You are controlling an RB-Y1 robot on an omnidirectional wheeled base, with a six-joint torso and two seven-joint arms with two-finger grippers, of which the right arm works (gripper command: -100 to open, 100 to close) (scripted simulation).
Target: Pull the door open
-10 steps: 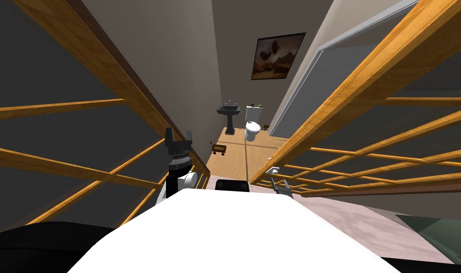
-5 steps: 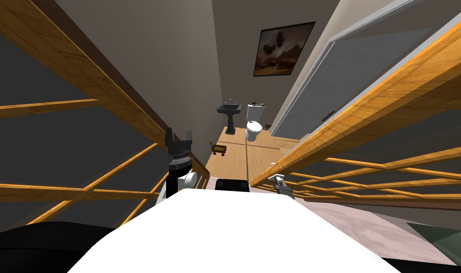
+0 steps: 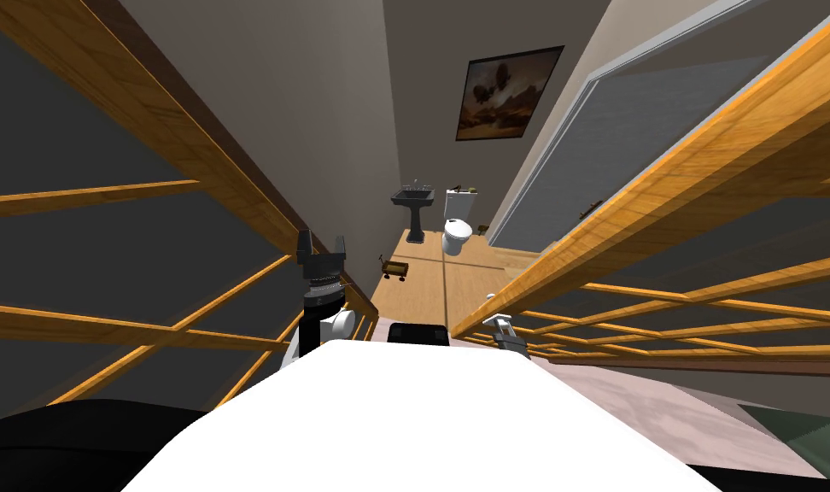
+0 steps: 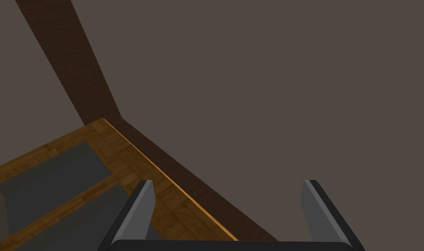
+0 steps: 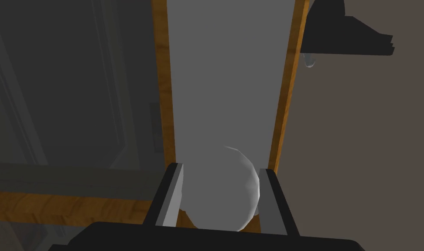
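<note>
Closest to me, my right end effector [image 5: 220, 171] is pinching the door's rounded grey knob [image 5: 224, 196], one finger pressed against each side. The door [image 3: 661, 196], wood-framed with dark panels, runs along my right. On the left, my left end effector [image 3: 321, 245] is raised beside a matching wood-framed panel [image 3: 149, 111], fingers spread with nothing between them. Farther off, through the gap, a small cart [image 3: 395, 268] sits on the wooden floor [image 3: 422, 299]. Beyond it are a white toilet [image 3: 455, 232] and a dark sink [image 3: 413, 198], and a framed picture [image 3: 507, 92] hangs on the far wall.
</note>
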